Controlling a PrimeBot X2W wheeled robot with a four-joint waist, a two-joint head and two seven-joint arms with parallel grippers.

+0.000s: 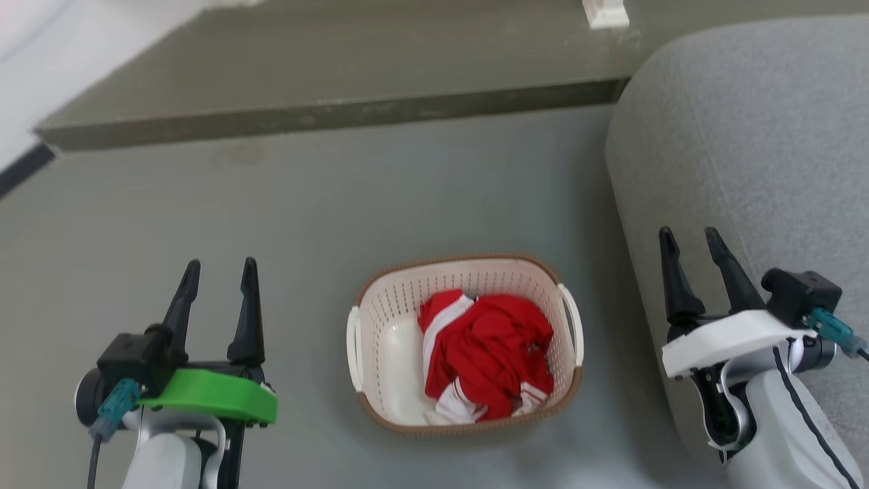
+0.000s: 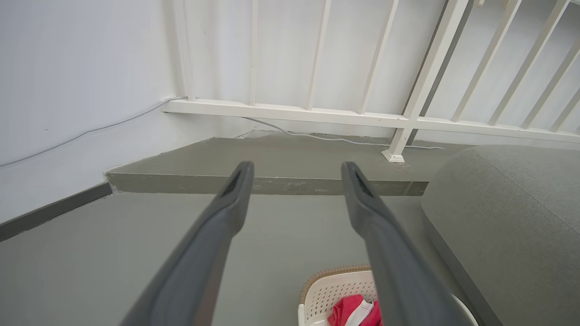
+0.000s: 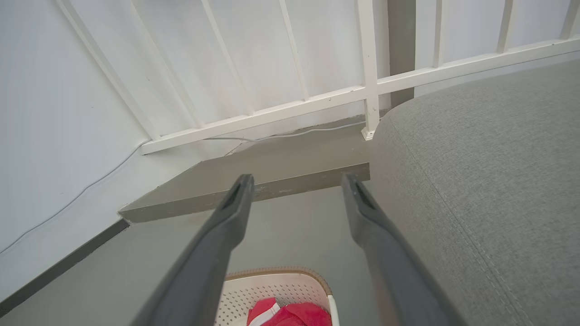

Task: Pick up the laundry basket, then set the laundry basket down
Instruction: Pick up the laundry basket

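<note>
Left gripper [image 1: 222,263]: was held released, its two dark fingers parted with nothing between them, above bare floor [image 1: 271,204] to the left of the basket; the spread was judged to be kept ready for a handle
Laundry basket [image 1: 461,278]: was stood upright on the floor between the two grippers and apart from both, well short of the floor's far edge where the raised step [image 1: 339,81] began, and near the floor's right edge
Handles: one white loop [image 1: 354,338] was carried on the basket's left end and another [image 1: 572,314] on its right end; each was turned toward the gripper on its own side, which was judged to be why the arms were set wide apart
Red and white garment [image 1: 489,346]: was bundled inside the basket toward its right half, so that the left of the bottom was left bare; a light load, slightly heavier on the right, was expected
Right gripper [image 1: 688,233]: was likewise held released and empty, fingers parted, to the right of the basket and in front of the sofa's rounded side
Grey sofa [image 1: 747,136]: was placed along the floor's right edge, just beside the basket's right handle; little room for the right fingers was judged to be left there
Stage: the lift was judged not yet begun, since neither handle was touched
</note>
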